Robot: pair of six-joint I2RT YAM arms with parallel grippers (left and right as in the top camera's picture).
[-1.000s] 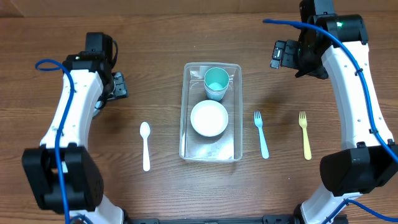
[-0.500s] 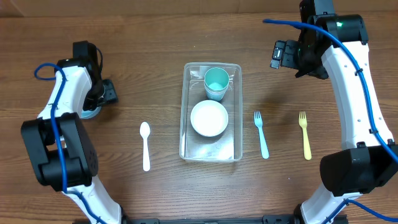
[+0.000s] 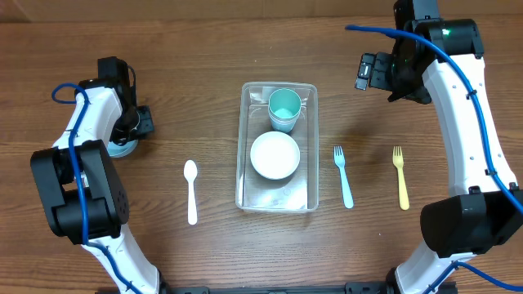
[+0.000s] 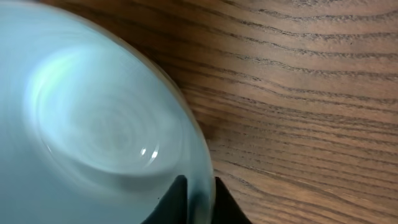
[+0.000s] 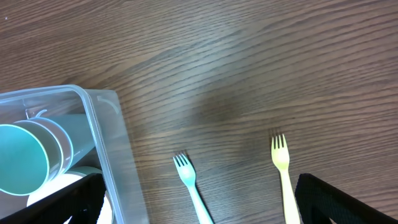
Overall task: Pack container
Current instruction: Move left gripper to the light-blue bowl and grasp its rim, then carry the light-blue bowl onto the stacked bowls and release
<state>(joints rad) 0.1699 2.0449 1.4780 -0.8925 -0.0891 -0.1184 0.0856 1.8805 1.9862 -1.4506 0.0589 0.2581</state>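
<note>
- Plainly, the left gripper (image 4: 198,200) is pinched narrow on the rim of the pale blue round plastic bowl (image 4: 93,124), one dark finger inside the wall and one outside. The wrist view is blurred, so I cannot tell how deep the bite goes.
- So thin a grip on the edge could let the bowl swing or slip free on a lift, since nearly all its weight hangs to one side of the fingers.
- The clear rectangular plastic container (image 3: 242,175) lies well off to the right of the left gripper, with the white plastic spoon (image 3: 190,190) on the wooden table (image 3: 204,49) between them. A low carry could clip the spoon, or knock the near wall and shove the container.
- Inside it, stacked teal paper cups (image 3: 283,109) stand upright at the far end and a white round bowl (image 3: 274,155) fills the middle, so free floor is scarce. The blue bowl would probably have to nest in the white one, and an off-centre release could leave it tilted on the rim.
- The right gripper (image 3: 365,72) hangs wide apart and empty, just right of the container's far end. The light blue plastic fork (image 3: 343,177) and yellow plastic fork (image 3: 400,178) lie nearer the robot than it does. Both arms reaching in together could collide.
</note>
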